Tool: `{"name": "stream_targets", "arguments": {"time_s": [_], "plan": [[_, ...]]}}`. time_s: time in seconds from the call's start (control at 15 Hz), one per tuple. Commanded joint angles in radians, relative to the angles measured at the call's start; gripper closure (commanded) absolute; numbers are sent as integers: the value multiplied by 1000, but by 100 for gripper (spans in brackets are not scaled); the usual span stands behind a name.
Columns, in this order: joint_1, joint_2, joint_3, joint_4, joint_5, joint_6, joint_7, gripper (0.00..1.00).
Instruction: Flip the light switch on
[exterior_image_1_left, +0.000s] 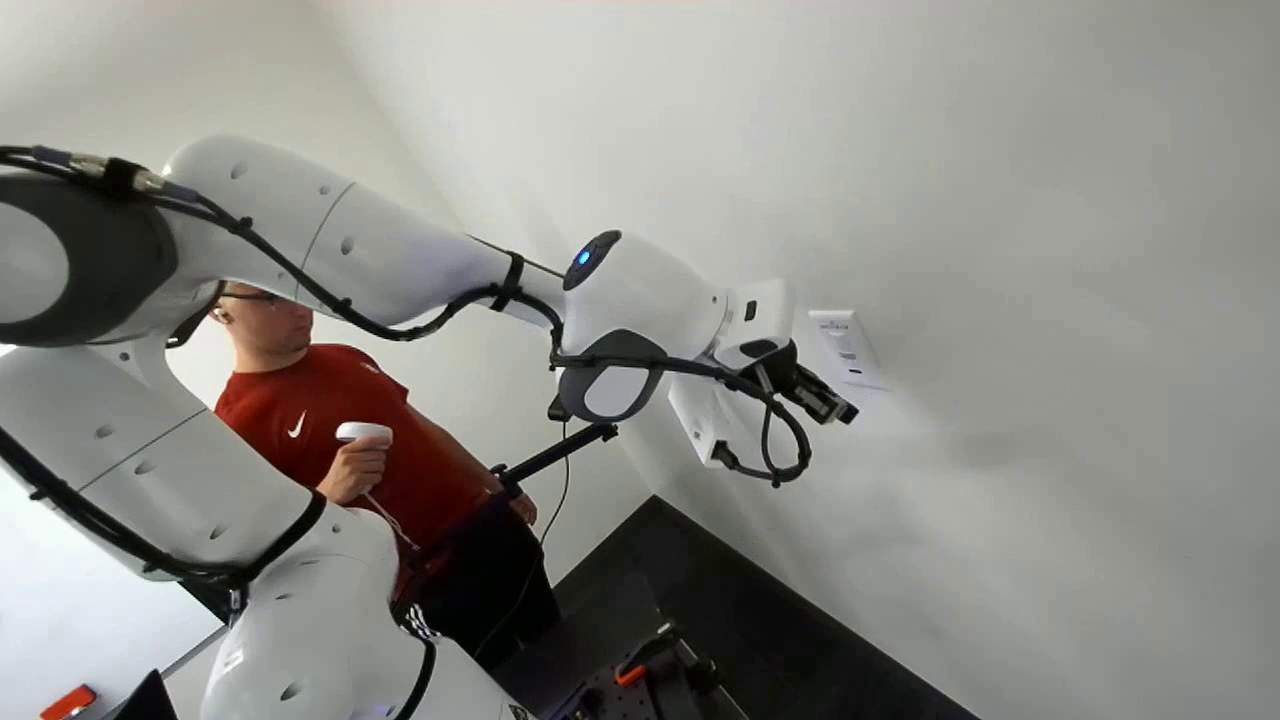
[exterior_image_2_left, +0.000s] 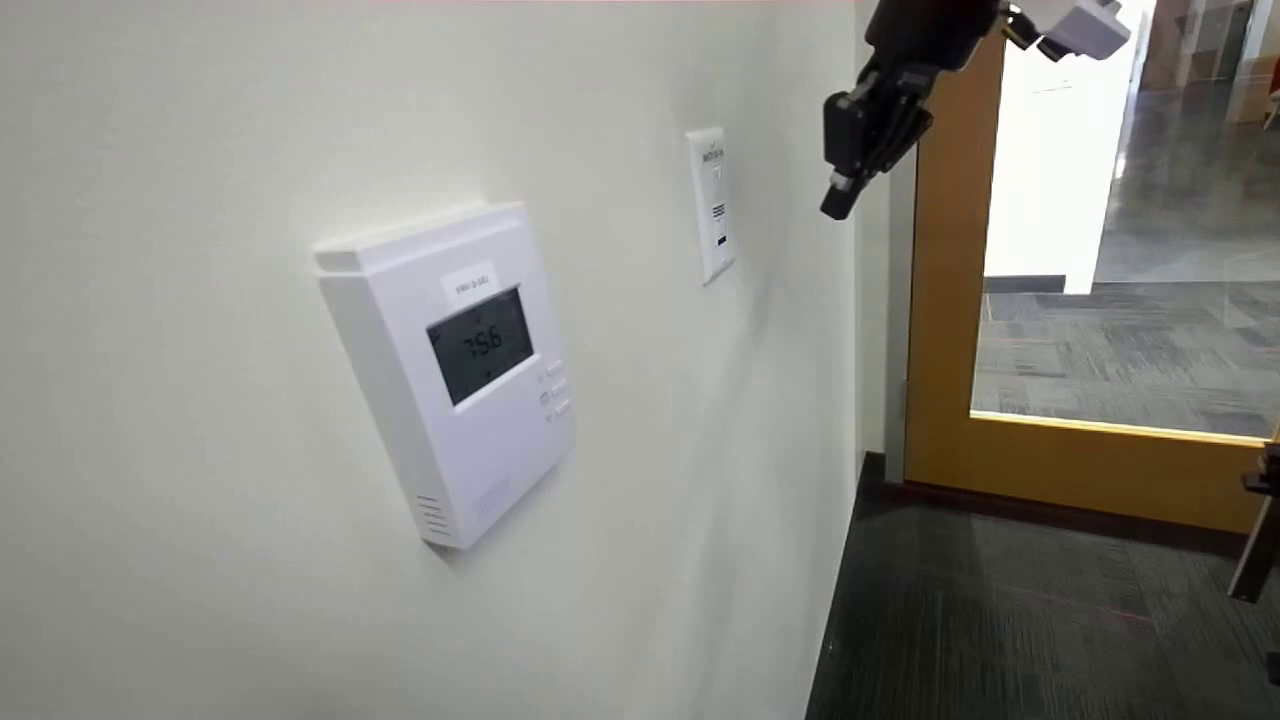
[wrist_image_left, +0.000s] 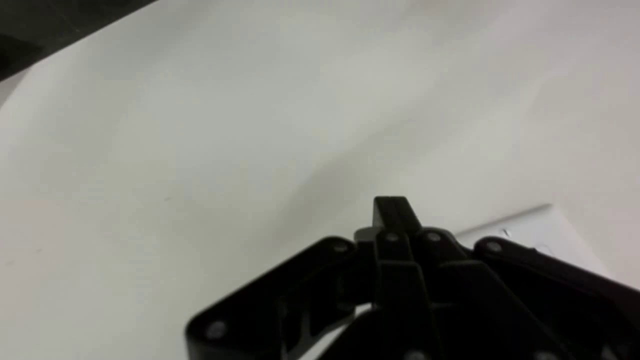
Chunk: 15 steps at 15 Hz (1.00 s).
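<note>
Approach probably in hand. Gripper (wrist_image_left: 394, 212) closed on nothing, apart from switch (exterior_image_2_left: 712, 205) at its nine o'clock in exterior view. Next likely: line up, then press.

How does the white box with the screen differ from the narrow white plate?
The thermostat is a thick, broad box; the light switch is a thin, narrow plate. The thermostat has a dark screen showing digits; the light switch has small dark marks but no such screen. Both are white and mounted on the same wall.
</note>
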Motion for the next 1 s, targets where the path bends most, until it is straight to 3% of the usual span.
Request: {"name": "stream_targets", "arguments": {"time_s": [0.0, 0.47, 0.93], "plan": [[-44, -146, -41, -65, -188, -169, 49, 100], [-26, -326, -54, -30, -272, -473, 49, 100], [-8, -377, -51, -11, -264, -575, 51, 100]]}}
